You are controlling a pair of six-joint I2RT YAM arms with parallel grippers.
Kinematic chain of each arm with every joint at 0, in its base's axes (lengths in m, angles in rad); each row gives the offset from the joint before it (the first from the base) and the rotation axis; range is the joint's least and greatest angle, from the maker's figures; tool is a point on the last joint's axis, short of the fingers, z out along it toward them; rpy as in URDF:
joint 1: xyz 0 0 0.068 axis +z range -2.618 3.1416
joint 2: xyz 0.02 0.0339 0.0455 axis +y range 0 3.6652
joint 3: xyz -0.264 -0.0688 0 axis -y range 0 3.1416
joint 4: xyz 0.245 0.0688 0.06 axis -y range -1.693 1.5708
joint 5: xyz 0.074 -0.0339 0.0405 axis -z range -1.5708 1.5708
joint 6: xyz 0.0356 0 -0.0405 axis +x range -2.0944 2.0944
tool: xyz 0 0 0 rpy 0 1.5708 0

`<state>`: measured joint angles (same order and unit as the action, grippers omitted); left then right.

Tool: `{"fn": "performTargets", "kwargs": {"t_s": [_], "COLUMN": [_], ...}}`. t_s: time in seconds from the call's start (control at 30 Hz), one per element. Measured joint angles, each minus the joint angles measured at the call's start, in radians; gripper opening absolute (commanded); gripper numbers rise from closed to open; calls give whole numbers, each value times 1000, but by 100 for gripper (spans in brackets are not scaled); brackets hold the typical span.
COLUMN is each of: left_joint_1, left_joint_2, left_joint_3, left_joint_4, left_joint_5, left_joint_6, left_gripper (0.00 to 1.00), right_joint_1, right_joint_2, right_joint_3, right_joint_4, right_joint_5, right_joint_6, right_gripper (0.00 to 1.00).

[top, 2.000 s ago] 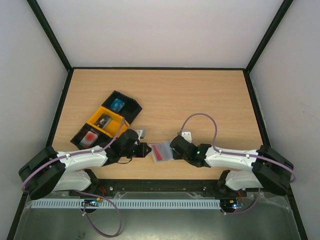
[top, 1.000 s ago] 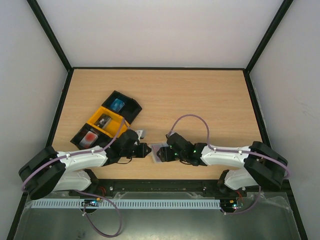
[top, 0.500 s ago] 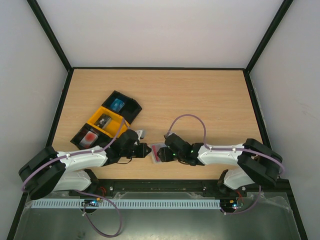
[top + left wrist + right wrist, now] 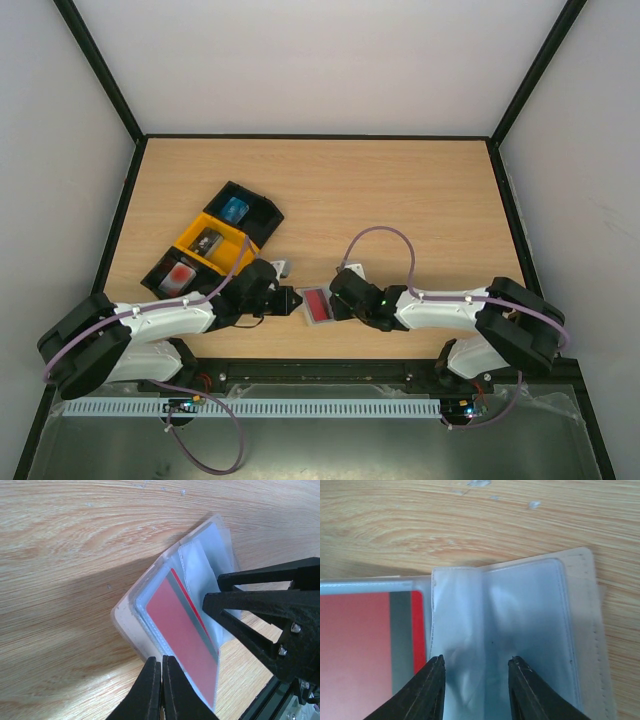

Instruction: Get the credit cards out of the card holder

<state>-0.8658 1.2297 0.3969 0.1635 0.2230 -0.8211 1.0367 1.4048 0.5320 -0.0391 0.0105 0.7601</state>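
Note:
The card holder [image 4: 322, 319] lies open on the table between my two grippers, near the front edge. In the left wrist view its tan cover [image 4: 131, 625] and clear sleeves show, with a red credit card [image 4: 185, 630] with a dark stripe in one sleeve. My left gripper [image 4: 161, 661] is shut on the holder's near edge. My right gripper [image 4: 476, 659] is open, its fingers straddling an empty clear sleeve [image 4: 520, 615]; the red card [image 4: 360, 645] lies to its left. The right gripper also shows in the left wrist view [image 4: 212, 591] and from above [image 4: 338, 300].
A black-and-yellow row of compartment trays [image 4: 212, 243] stands at the back left, holding a bright blue item [image 4: 235, 209] and a red one [image 4: 180, 274]. Black frame rails edge the table; the near rail [image 4: 320, 372] is just in front of the holder.
The right gripper moved left onto the holder, then eased back slightly right, so the red card shows more from above. The left gripper has not moved.

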Motion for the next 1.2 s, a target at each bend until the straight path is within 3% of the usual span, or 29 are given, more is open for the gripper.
{"fn": "performTargets", "kwargs": {"t_s": [0.13,0.27,0.47,0.67,0.73,0.83,0.93,1.07,1.2], "left_joint_1": [0,0,0,0,0,0,0,2,3], "left_joint_2": [0,0,0,0,0,0,0,-5,-38], "left_joint_3": [0,0,0,0,0,0,1,16,50], "left_joint_4": [-3,-2,0,2,2,-2,-16,-65,-118], "left_joint_5": [-3,-2,26,39,39,34,23,-7,-51], "left_joint_6": [2,2,-6,-14,-14,-14,-13,-13,-13], "left_gripper": [3,3,3,2,3,4,11,34,39], "right_joint_1": [3,3,3,3,3,3,3,3,3], "right_joint_2": [-3,-23,-169,-336,-340,-291,-239,-201,-149], "right_joint_3": [11,34,53,44,32,22,0,-48,-60], "right_joint_4": [-53,-175,-340,-219,-157,-98,-51,6,49], "right_joint_5": [71,167,246,89,32,-27,-60,-90,-108], "right_joint_6": [32,84,137,102,88,73,68,68,80], "right_gripper": [34,42,47,43,36,34,33,26,18]}}
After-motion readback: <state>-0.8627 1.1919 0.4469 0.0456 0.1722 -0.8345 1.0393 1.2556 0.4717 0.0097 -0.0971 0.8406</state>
